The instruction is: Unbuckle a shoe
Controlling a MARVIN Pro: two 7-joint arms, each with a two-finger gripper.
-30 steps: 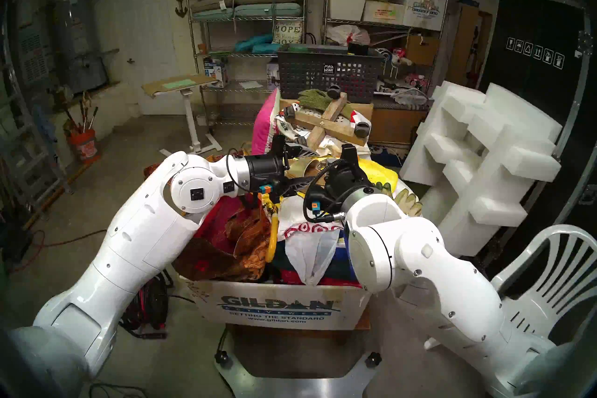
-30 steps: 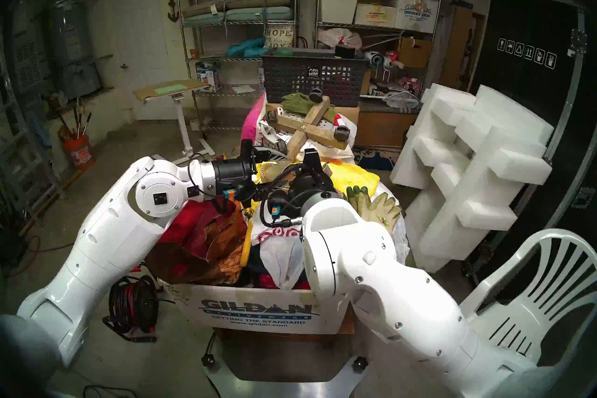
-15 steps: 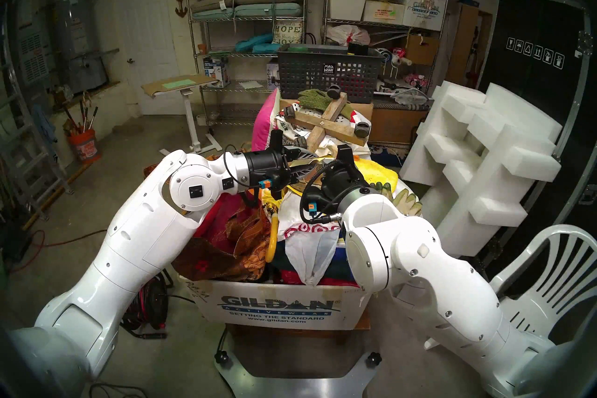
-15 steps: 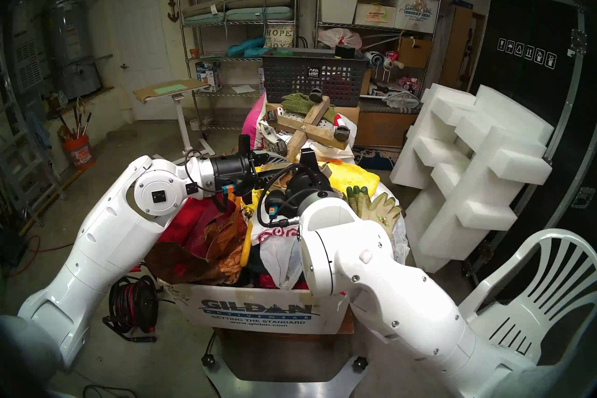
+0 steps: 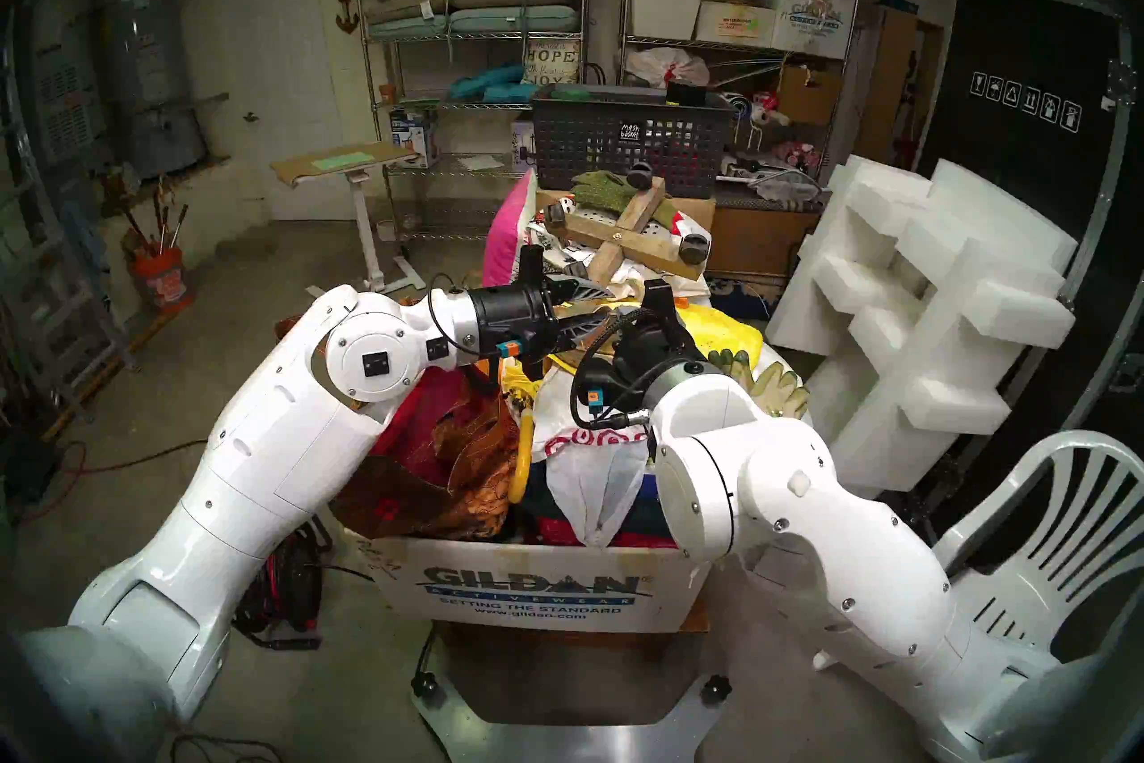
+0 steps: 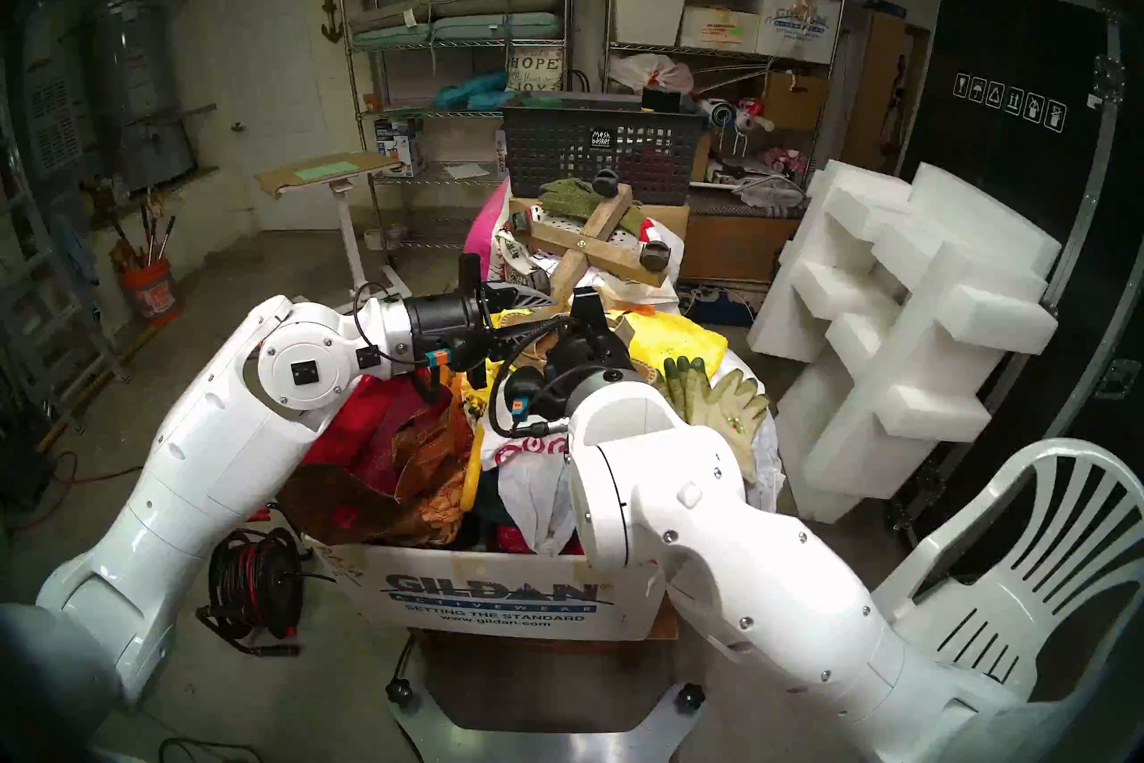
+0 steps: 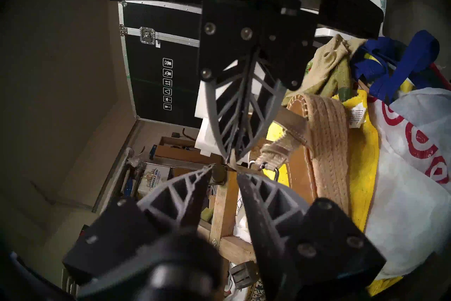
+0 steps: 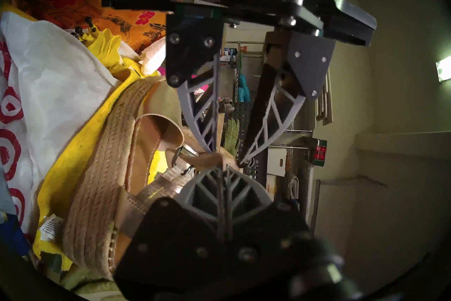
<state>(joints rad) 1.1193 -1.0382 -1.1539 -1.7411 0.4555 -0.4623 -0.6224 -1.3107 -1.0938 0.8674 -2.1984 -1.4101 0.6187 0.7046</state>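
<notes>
A white GILDAN box (image 5: pixel 532 588) heaped with bags and cloth carries the tan espadrille shoe (image 8: pixel 102 171) on a yellow cloth (image 7: pixel 363 146). The right gripper (image 8: pixel 223 165), fingers pressed together, pinches the shoe's strap (image 8: pixel 207 158) beside its buckle (image 8: pixel 181 154). The left gripper (image 7: pixel 223 169), fingers part-spread, brackets the strap end. Only the 2 wrist views show the buckle; the head views hide it.

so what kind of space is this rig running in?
Most likely a home garage or storage room: a water heater against the wall, wire shelving stacked with cushions and boxes, a bare concrete floor, and an overfilled Gildan box serving as the work surface.
</notes>
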